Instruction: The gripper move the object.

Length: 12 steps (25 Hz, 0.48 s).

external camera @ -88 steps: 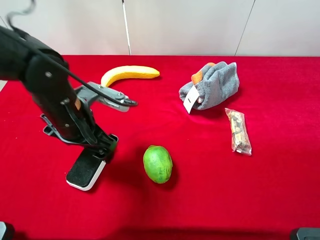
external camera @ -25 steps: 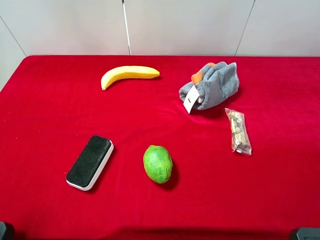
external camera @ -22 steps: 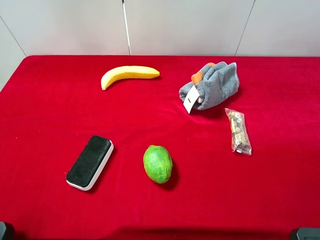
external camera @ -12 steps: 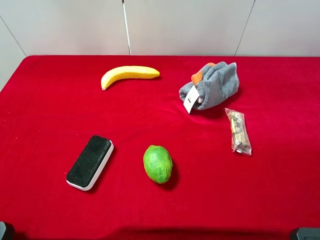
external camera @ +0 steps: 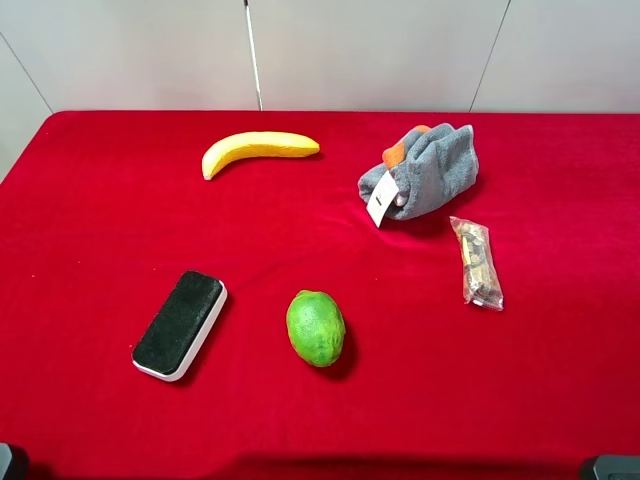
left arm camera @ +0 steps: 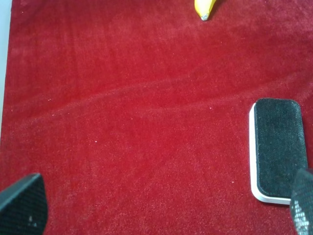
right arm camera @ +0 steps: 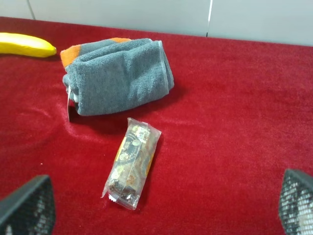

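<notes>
The object, a flat board eraser (external camera: 180,324) with black felt on a white base, lies alone on the red cloth at the front left. Neither arm shows in the exterior high view. In the left wrist view the eraser (left arm camera: 278,147) lies by one fingertip (left arm camera: 303,203), untouched. My left gripper (left arm camera: 164,204) is open above bare cloth, holding nothing. My right gripper (right arm camera: 161,205) is open too, with only cloth between its tips.
A yellow banana (external camera: 258,148) lies at the back left and a green fruit (external camera: 316,327) right of the eraser. A grey cloth bundle (external camera: 425,170) sits at the back right, with a clear snack packet (external camera: 477,262) in front of it.
A few seconds ago the left arm stood over the eraser; it has since drawn back out of the exterior view. The eraser stays where it lay. Nothing moved over the last second.
</notes>
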Tool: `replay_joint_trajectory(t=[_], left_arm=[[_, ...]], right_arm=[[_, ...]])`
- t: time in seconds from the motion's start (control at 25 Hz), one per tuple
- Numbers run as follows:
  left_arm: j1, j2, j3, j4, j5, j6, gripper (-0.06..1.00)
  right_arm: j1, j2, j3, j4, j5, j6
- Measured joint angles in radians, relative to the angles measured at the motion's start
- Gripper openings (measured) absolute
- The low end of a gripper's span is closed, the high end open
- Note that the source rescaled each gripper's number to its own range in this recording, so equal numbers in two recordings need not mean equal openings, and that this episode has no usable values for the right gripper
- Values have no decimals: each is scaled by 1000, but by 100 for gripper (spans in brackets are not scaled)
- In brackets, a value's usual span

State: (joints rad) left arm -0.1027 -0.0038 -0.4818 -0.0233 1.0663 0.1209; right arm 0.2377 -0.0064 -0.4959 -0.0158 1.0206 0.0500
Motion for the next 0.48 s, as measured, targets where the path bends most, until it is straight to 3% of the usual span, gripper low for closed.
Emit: replay_joint_trajectory(t=[0.48], left_arm=[[0, 0, 0, 0, 0, 1, 100]], right_arm=[[0, 0, 0, 0, 0, 0]])
